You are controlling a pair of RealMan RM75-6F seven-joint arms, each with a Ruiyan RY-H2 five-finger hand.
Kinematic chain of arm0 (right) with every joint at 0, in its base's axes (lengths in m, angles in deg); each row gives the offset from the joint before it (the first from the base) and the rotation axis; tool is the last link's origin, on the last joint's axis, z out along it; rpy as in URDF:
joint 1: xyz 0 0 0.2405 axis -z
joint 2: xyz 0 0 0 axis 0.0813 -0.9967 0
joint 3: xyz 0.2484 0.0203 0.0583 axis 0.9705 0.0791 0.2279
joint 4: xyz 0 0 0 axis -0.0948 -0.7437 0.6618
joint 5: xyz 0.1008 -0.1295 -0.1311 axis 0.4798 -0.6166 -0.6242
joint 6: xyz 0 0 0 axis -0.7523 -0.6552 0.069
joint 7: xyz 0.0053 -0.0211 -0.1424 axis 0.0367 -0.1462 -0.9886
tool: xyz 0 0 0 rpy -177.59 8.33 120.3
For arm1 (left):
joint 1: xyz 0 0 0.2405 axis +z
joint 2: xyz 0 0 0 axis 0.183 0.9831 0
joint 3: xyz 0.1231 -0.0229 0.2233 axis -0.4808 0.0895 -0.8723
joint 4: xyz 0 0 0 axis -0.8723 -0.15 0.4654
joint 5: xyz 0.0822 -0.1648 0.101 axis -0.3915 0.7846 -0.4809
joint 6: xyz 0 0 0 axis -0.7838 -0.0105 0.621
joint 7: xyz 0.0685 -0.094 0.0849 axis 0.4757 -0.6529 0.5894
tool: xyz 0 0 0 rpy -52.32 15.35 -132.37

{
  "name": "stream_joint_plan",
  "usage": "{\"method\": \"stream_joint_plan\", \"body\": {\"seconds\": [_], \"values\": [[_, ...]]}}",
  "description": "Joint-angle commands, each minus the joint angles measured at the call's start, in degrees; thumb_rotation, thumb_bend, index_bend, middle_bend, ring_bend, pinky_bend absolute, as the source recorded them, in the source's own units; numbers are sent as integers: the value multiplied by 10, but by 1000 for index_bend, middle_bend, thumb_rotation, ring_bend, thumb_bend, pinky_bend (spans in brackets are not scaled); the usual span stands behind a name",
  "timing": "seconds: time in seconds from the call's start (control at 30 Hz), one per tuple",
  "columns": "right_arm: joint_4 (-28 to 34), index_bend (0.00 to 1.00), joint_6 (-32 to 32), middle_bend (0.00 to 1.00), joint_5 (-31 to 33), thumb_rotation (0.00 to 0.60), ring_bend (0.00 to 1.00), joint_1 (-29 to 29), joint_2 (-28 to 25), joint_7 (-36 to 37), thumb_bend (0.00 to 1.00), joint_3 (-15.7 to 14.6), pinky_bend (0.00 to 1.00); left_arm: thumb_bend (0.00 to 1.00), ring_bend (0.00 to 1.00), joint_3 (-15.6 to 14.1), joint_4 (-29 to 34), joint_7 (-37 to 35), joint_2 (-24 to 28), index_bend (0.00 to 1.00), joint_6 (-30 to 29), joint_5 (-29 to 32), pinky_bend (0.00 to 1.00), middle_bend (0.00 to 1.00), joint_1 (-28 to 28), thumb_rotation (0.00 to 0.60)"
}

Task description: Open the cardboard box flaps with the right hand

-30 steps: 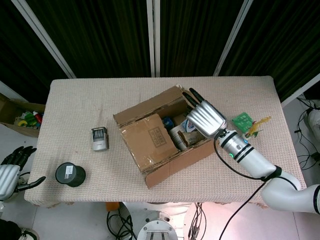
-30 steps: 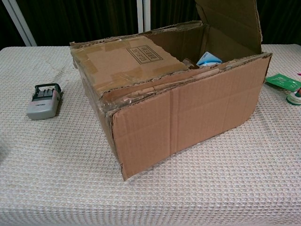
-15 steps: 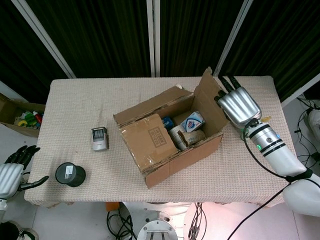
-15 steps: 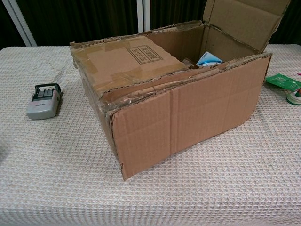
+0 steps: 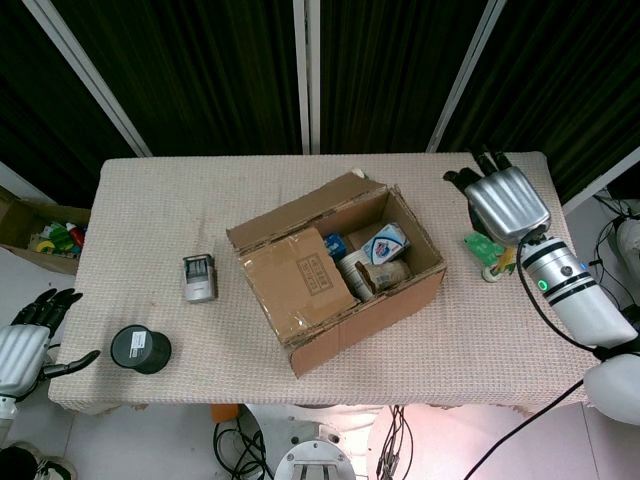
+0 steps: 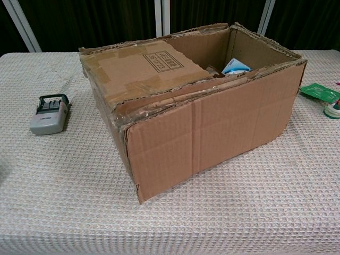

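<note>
Half the cardboard box (image 5: pixel 335 275) is showing its insides to me: the right side is gaping, with a blue-and-white packet (image 5: pixel 386 242) and other packed goods visible in there, while the left flap (image 5: pixel 298 281) is lying flat over the other half, its printed label facing up. The box is sitting skewed near the middle of the counter (image 5: pixel 150 200), one corner pointing toward me, which is why the closed flap's free edge is running diagonally across the opening. I'm holding my right robot hand (image 5: pixel 505 200) out beyond the box's right end, over the counter's far right corner, fingers partly curled with nothing in them, and I judge that's a clear-of-the-box posture, well apart from the remaining flap. Just below it, a green packet (image 5: pixel 482 245) is lying on the counter, so I'm keeping that in mind. My left robot hand (image 5: pixel 25 345) is hanging off the counter's left edge, fingers apart and empty, out of the job. A grey stamp-like device (image 5: pixel 199 277) and a black cylinder (image 5: pixel 140 349) are sitting left of the box, well apart from it. The flat flap looks like the work left.
</note>
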Motion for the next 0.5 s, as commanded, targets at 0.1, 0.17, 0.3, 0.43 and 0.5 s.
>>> {"method": "stream_joint_plan", "body": {"seconds": [0.1, 0.17, 0.3, 0.43, 0.5], "values": [[2, 3, -36, 132, -99, 598, 0, 13, 52, -30, 767, -2, 0, 0, 52, -2, 1, 3, -2, 119, 4, 1, 187, 105, -1, 46], [-3, 0, -43, 48, -103, 600, 0, 10, 77, -73, 635, -6, 0, 0, 52, -2, 0, 3, -1, 119, 3, 2, 187, 105, 0, 44], [-24, 0, -61, 0, -93, 600, 0, -3, 130, -160, 120, -8, 0, 0, 52, -2, -4, -4, -1, 119, 0, 2, 188, 105, 2, 45], [-55, 0, -87, 0, -87, 600, 0, -14, 200, -222, 0, -5, 0, 0, 52, -3, -12, -12, -4, 119, 1, 4, 187, 105, 3, 41], [-75, 0, -96, 0, -86, 600, 0, -20, 236, -236, 0, -2, 0, 0, 52, -2, -17, -17, -6, 119, 2, 5, 187, 105, 3, 43]]}}
